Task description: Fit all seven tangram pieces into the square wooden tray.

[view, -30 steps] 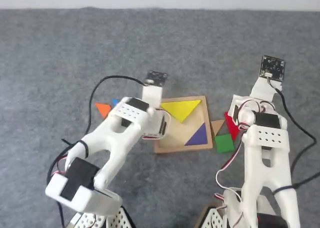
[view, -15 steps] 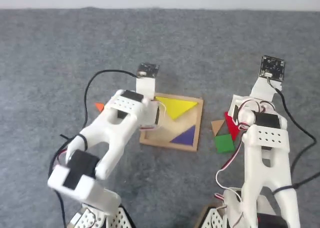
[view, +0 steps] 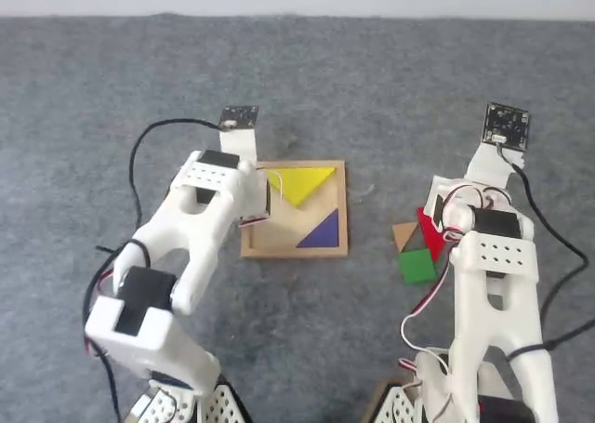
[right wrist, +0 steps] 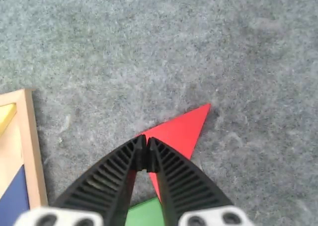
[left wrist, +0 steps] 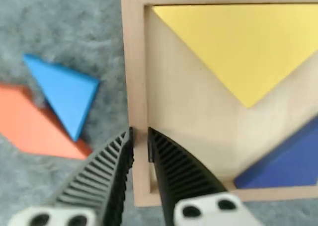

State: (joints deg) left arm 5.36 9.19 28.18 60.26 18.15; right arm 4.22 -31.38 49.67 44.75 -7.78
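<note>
The square wooden tray [view: 294, 250] lies at mid-table with a yellow triangle [view: 299, 182] and a dark blue triangle [view: 322, 232] inside. My left gripper [left wrist: 139, 134] is shut on the tray's side wall [left wrist: 133, 62], one finger outside and one inside. Just outside that wall lie a light blue triangle [left wrist: 65, 91] and an orange parallelogram [left wrist: 29, 127]. My right gripper [right wrist: 147, 143] is shut and empty, its tips over the red triangle [right wrist: 182, 130]. A green square [view: 416, 267] and a tan triangle [view: 403, 232] lie beside the red triangle [view: 429, 233].
Grey carpet covers the table. A strip of bare carpet separates the tray from the red, green and tan pieces. The tray's edge [right wrist: 32, 146] lies off to one side of the right wrist view. Wide free carpet lies behind both arms.
The left arm has swung left with the tray in its grip, dragging it away from the red, green and tan pieces. The right arm has stayed still.
</note>
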